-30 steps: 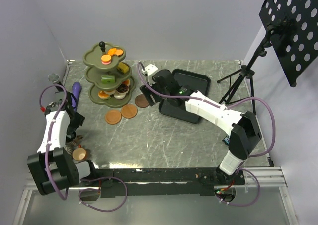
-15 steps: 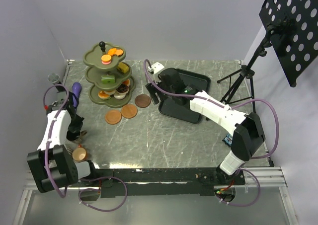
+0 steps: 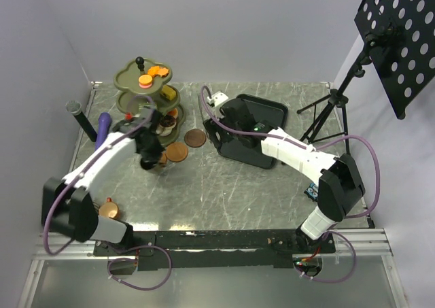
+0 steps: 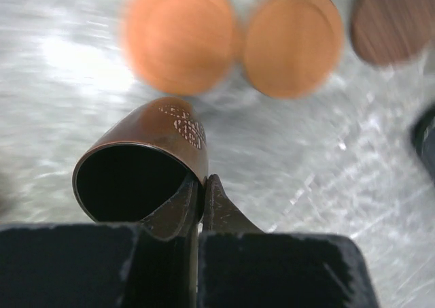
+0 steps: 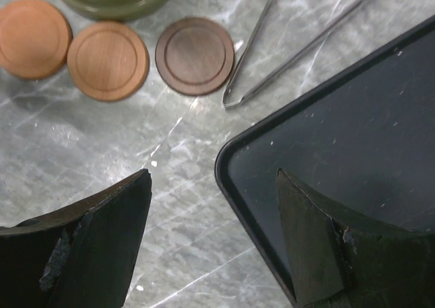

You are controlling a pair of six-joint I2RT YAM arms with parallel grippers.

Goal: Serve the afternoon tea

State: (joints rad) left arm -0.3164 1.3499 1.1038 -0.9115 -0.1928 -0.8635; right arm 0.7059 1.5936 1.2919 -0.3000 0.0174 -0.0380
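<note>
My left gripper (image 3: 149, 157) (image 4: 202, 185) is shut on the rim of a dark brown cup (image 4: 146, 165) with a pale pattern. It holds the cup just above the table, near the orange saucers (image 4: 180, 36) (image 4: 293, 41). A darker brown saucer (image 3: 196, 138) (image 5: 194, 55) lies to their right. Behind them the olive-green three-tier stand (image 3: 144, 97) carries orange, pink and green pastries. A copper cup (image 3: 109, 209) stands by the left arm's base. My right gripper (image 3: 212, 132) (image 5: 214, 185) hangs open and empty over the left edge of the black tray (image 5: 340, 117).
Metal tongs (image 5: 272, 43) lie on the table between the dark saucer and the tray. A purple object (image 3: 103, 124) and a grey-topped dark stick (image 3: 76, 111) are at the left edge. A music stand (image 3: 401, 29) on a tripod rises at the right.
My left arm has closed on the cup at the table's left edge and swung right with it to the saucers. The right gripper has moved only slightly, near the tray's left edge.
</note>
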